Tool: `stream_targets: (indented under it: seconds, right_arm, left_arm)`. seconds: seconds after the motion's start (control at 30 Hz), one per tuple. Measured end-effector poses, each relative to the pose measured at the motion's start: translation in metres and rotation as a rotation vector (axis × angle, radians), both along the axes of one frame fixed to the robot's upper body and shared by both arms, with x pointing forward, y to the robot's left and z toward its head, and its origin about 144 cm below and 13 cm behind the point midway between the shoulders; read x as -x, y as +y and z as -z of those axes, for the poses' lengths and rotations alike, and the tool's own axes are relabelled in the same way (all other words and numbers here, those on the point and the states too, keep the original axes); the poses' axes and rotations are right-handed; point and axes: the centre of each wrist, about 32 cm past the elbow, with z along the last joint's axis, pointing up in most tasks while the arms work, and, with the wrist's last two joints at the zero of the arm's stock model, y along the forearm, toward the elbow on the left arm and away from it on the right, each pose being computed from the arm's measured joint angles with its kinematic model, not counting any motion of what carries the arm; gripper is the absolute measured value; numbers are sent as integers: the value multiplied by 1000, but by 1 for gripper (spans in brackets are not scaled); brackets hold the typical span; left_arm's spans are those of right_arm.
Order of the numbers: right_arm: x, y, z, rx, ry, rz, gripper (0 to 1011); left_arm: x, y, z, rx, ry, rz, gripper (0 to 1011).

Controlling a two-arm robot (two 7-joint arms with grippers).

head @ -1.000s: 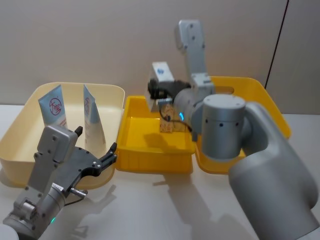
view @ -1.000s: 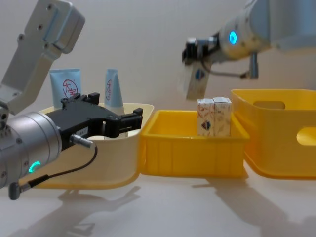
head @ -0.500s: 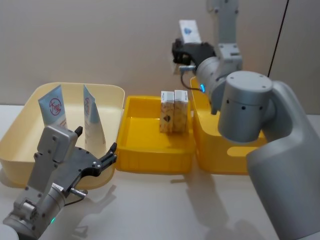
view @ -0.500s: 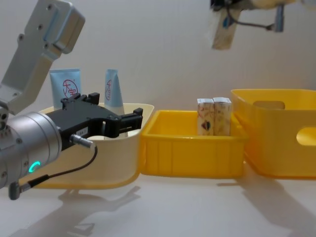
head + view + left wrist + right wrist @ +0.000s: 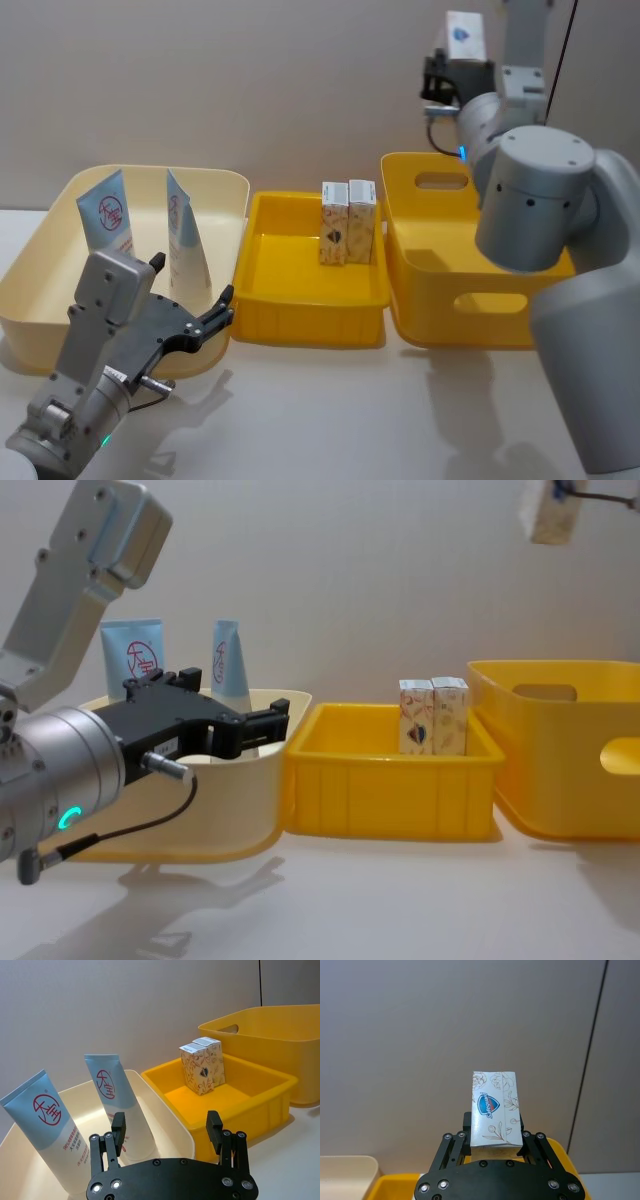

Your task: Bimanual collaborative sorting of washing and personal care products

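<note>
Right gripper is high up at far right, above the deep yellow bin, pinching the held carton by its lower end. The held carton is small, whitish and upright, with thin brown flower line-drawings and a blue shield logo edged in red on the front face.

Left gripper is at near left, just in front of the cream bin, with its fingers spread and nothing between them.

Two tubes stand leaning in the cream bin. They are pale blue, with a red circle logo and small red print below it.

Two more cartons stand upright, touching side by side, at the far right of the shallow yellow tray, which sits between the two bins. They have the same whitish floral print.
</note>
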Motion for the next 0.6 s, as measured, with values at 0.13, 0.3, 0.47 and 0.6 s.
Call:
stream_targets:
  seconds: [0.13,0.3,0.47,0.6]
  right_arm:
    - [-1,-5,0,1,3,45,429]
    - [-4,-12,2,5,32,93,429]
    - [-7,-16,6,11,89,118,429]
    - [-11,-18,10,15,144,127,429]
  left_arm:
    - [0,0,0,0,0,0,1003]
    - [0,0,0,0,0,0,1004]
    - [0,0,0,0,0,0,1003]
    - [0,0,0,0,0,0,1003]
